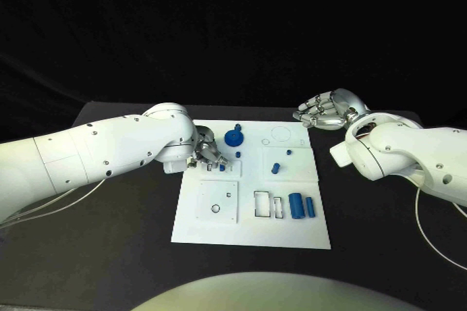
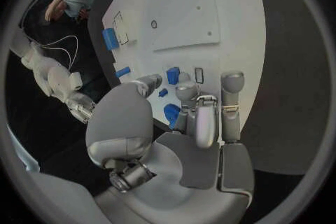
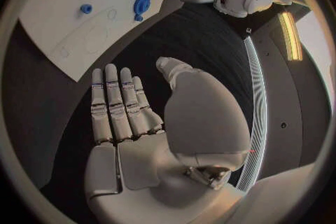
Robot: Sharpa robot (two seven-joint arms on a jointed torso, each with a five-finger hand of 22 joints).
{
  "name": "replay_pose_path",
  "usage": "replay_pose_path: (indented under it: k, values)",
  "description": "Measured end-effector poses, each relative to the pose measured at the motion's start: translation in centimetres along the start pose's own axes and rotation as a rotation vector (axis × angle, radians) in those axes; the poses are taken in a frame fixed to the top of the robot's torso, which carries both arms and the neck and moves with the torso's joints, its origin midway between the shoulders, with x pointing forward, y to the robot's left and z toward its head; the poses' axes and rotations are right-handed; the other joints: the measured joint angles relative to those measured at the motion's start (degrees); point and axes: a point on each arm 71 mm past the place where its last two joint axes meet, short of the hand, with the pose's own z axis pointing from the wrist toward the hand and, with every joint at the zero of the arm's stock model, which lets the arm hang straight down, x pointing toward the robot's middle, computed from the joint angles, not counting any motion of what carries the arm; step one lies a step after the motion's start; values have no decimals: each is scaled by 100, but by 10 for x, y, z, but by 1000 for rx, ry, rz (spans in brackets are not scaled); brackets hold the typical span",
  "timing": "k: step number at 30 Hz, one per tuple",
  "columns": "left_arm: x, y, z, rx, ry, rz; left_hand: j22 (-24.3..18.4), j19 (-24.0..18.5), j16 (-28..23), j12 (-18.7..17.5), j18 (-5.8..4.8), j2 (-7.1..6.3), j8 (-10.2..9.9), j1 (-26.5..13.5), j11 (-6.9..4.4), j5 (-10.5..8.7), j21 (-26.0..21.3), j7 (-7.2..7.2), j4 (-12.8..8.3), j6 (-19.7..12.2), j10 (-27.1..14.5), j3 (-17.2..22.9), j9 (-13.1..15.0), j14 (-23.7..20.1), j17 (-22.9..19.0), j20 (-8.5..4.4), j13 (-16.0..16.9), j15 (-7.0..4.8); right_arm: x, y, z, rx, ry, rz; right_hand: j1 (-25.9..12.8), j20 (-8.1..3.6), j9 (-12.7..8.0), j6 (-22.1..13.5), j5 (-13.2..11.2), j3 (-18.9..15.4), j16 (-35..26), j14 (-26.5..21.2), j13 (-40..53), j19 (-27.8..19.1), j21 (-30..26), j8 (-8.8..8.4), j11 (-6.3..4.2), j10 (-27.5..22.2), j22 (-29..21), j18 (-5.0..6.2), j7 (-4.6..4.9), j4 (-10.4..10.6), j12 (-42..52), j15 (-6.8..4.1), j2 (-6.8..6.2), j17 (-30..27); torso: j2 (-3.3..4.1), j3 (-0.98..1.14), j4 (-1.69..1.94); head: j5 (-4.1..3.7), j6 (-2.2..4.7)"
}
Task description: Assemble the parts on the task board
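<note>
Held above the board (image 1: 253, 220) at its left edge, the left hand (image 1: 206, 154) is seen with fingertips down around small blue parts (image 2: 171, 112); whether one is pinched cannot be told. The right hand (image 1: 329, 110) is held off the board's far right corner over the desk (image 1: 379, 216), fingers straight, side by side, nothing in them. On the board are seen a round blue knob (image 1: 235, 137) just beside the left hand, two small pegs (image 1: 277, 167) mid-board and two blue blocks (image 1: 303, 207) toward the near right, next to outlined slots (image 1: 264, 204).
</note>
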Motion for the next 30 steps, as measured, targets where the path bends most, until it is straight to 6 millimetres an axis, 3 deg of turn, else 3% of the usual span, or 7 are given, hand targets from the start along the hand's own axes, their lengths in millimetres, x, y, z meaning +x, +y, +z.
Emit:
replay_pose_path:
  k: [13, 18, 22, 25, 27, 30]
  values:
    - [-6, 4, -5, 4, -28, -27, 34, 61, 0, 25, 0, 73, 0, -148, -1, 0, 0, -42, 0, 42, 1, -281, 0, 3, 0, -20, 30, -3, -1, -1, 0, 1, -1, 0, 23, 21, -28, -20, 0, -63, -50, -71, -43, -20, 0, 0, 21, -21, -56, 0, -20, -15, 0, 9, 23, -63, -3, 0, -3, 1, 21]
    - [-15, 5, -14, 20, -45, -54, 41, 61, 0, 25, 1, 158, -104, 159, -21, 303, -39, 9, -14, -16, 20, -406, -36, 21, -1, -20, -23, -21, -1, -1, 0, 2, -3, 0, 23, 21, -28, -20, 0, -78, -50, -91, -43, -20, 0, 0, 21, -21, -63, -1, -20, 1, 0, 30, 23, -71, -11, 0, 11, 4, 58]
    - [-27, 10, -23, 30, -56, -88, 35, 61, 0, -94, 1, 186, -250, 360, 53, 438, -98, 59, -12, -191, -98, -455, -105, 21, -1, -20, -173, -21, -1, -2, 1, 3, -4, -1, 48, 21, -27, -20, 0, -78, -71, -91, -48, -20, 0, 0, 21, -21, -63, 0, -20, 1, 0, 30, 48, -71, -13, -1, 14, 8, 97]
    - [-40, 15, -29, 26, -71, -106, -82, -34, -62, -282, 1, 238, -386, 463, 115, 493, -250, 135, -7, -346, -351, -492, -177, -5, -1, 68, -449, 26, -2, -3, 1, 5, -6, -2, 45, 21, -27, -20, 0, -78, -72, -91, -50, -20, 0, 0, 21, -21, -63, -1, -20, 1, 0, 29, 46, -70, -15, 0, 15, 15, 119]
    - [-53, 21, -32, 11, -88, -113, -239, -213, -147, -450, 1, 296, -468, 559, 175, 498, -441, 203, -7, -473, -571, -492, -226, 3, -1, 102, -701, 89, -2, -3, 1, 6, -7, -2, 45, 21, -33, -20, 0, -78, -72, -91, -50, -20, 1, 0, 21, -21, -63, -1, -20, 1, 0, 30, 47, -70, -15, 0, 14, 20, 132]
    - [-70, 29, -36, -16, -115, -121, -288, -260, -155, -474, 1, 300, -488, 563, 186, 498, -488, 224, -15, -493, -620, -503, -244, 9, -1, 111, -766, 95, -2, -3, 2, 6, -7, -2, 44, 21, -33, -20, 0, -78, -72, -91, -50, -20, 1, 0, 20, -21, -69, -1, -20, 0, 0, 29, 48, -77, -14, 0, 14, 30, 157]
